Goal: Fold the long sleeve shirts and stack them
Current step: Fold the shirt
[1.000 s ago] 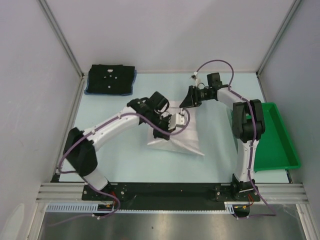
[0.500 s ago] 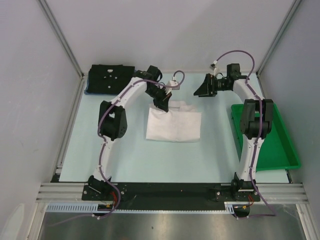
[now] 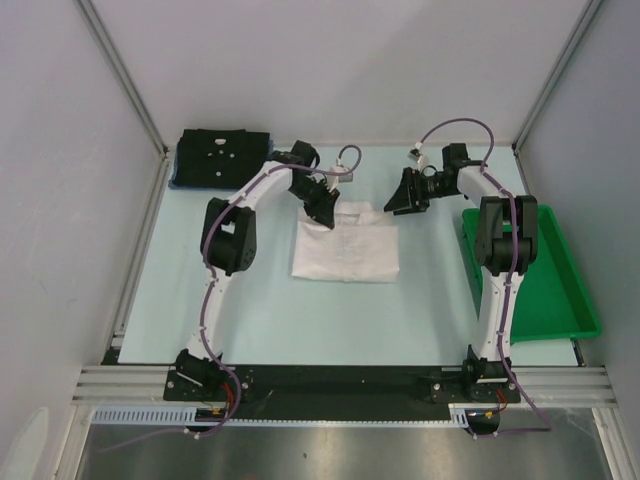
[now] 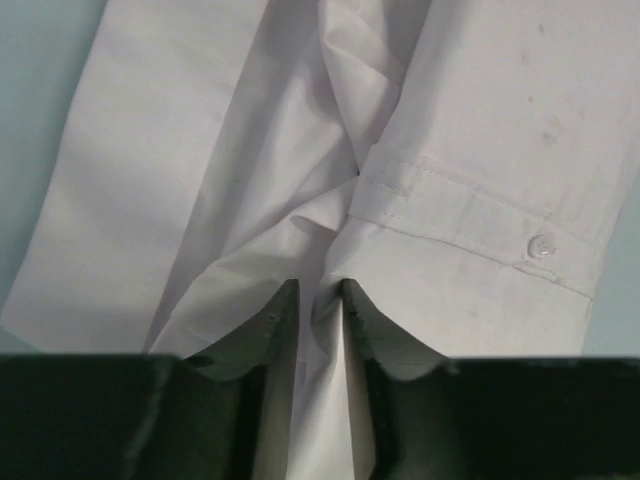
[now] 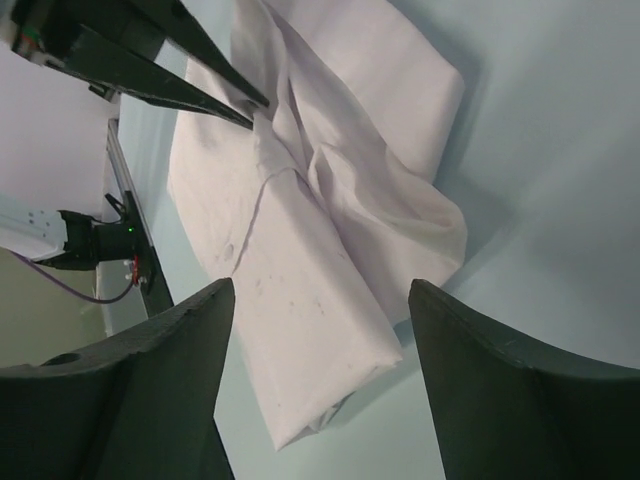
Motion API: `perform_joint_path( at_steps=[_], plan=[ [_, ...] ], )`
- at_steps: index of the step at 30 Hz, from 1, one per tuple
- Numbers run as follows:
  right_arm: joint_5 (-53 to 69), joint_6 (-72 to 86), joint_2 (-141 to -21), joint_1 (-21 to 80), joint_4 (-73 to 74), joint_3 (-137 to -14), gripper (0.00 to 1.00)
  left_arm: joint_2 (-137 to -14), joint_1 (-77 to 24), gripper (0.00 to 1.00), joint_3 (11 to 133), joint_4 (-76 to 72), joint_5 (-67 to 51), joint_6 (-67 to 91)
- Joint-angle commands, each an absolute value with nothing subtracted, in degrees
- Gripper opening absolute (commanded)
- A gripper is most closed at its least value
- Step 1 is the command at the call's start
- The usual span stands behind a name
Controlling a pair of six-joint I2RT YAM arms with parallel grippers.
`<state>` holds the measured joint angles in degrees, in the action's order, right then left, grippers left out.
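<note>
Top external: white shirt point(image 3: 345, 255) folded, ctr.

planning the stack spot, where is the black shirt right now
In the top view the black shirt lies folded at the table's far left corner, on a blue shirt whose edge shows beneath it, left of the left gripper.

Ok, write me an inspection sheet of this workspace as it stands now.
Surface: pale blue table, flat.
Job's things: white shirt folded mid-table; black shirt on blue shirt, far left corner.
Clutter: green tray at right edge.
Grippers: left gripper at white shirt's far edge, jaws nearly closed around a fold, grip unclear; right gripper open, holding nothing.
Cables: purple cables looping along both arms.
Surroundings: grey walls, metal rail in front.
</note>
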<state>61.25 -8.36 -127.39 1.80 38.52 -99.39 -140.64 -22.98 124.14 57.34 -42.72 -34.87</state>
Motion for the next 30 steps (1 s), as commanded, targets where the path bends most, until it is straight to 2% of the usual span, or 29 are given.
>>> perform_joint_path(
  at_steps=[1,5,10,15,23,27,30],
  plan=[
    [57.93,-10.72,-126.92,1.5,40.69,-98.18,0.74,-134.93,-19.52,0.34,121.3,52.56,-46.93,-30.24],
    [57.48,-10.54,-124.28,1.05,40.43,-94.67,0.75,-129.3,-15.83,0.5,113.14,49.05,-50.27,-24.53],
    [56.6,-11.25,-122.78,2.02,38.24,-90.62,0.75,-124.9,-12.05,0.56,105.74,45.44,-53.17,-17.94],
    [54.85,-13.27,-123.92,2.9,37.88,-90.44,0.71,-123.57,-11.08,0.57,101.43,44.91,-52.12,-18.02],
    [53.97,-12.22,-123.49,3.43,35.6,-90.26,0.51,-126.12,-10.46,0.56,100.9,44.65,-51.15,-17.67],
    [54.05,-12.3,-122.0,3.78,36.21,-90.44,0.5,-125.86,-10.02,0.53,100.99,44.74,-51.33,-17.32],
    [54.05,-12.22,-120.24,3.52,36.83,-90.09,0.54,-125.77,-9.49,0.5,101.07,44.38,-51.77,-16.88]
  ],
)
